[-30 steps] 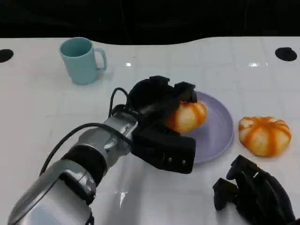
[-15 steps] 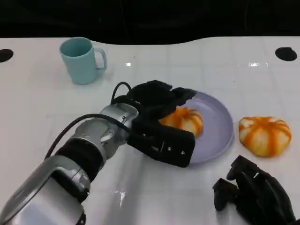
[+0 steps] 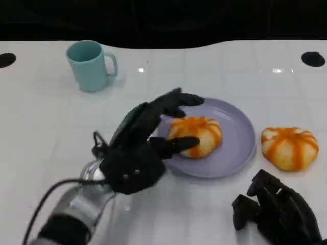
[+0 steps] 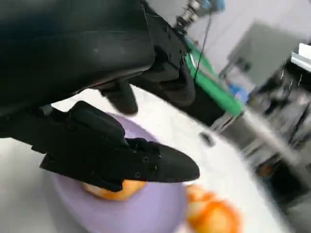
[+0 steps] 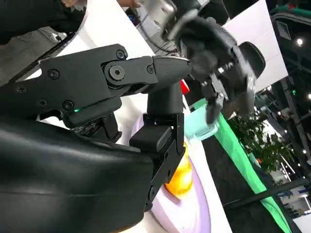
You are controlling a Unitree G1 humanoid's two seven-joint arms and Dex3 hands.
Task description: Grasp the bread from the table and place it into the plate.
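Lower right of the frame, the right hand (image 3: pixel 276 212) hovers above the table, fingers curled in on nothing. Centre frame, the left hand (image 3: pixel 140 148) hovers with fingers spread, gripping nothing. One bread (image 3: pixel 195 135) sits in the purple plate (image 3: pixel 237 148); the second bread (image 3: pixel 288 147) right of it looks untouched, so maybe half done.

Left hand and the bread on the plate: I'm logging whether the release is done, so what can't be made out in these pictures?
- Head view: the left hand covers the near-left edge of the bread on the plate, so contact is unclear.
- Left wrist view: its fingers hide most of that bread; the second bread is blurred and cut off.
- Head view: the right hand is cut off by the frame's bottom edge.
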